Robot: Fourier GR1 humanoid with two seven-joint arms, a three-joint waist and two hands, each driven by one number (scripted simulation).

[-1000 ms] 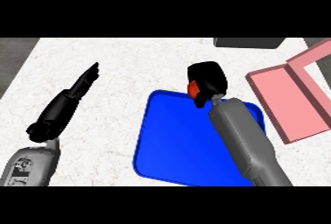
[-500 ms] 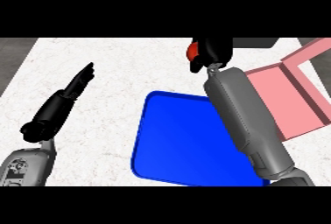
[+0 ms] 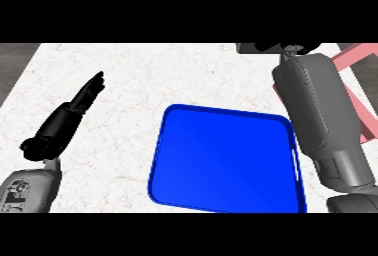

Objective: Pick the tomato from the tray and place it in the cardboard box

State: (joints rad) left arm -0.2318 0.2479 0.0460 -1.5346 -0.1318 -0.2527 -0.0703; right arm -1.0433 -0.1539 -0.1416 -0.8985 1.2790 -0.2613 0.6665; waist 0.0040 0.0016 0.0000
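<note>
Nearest, the blue tray (image 3: pixel 225 160) lies on the desk (image 3: pixel 184 70), with no tomato on it. Left of the tray, the left robot hand (image 3: pixel 74 107) rests spread. Beyond the tray's far right corner, the right robot hand (image 3: pixel 288 49) sits by the pink box (image 3: pixel 362 51); its grip cannot be told and the tomato is hidden. A tomato is probably light, soft and smooth, best cupped around its middle.

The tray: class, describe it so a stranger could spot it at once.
Start at the white counter. Near its lower middle, left of the right forearm, lies the tray. It alone is bright blue, a rounded rectangle with a raised rim, unlike the pink box at the right edge.
</note>
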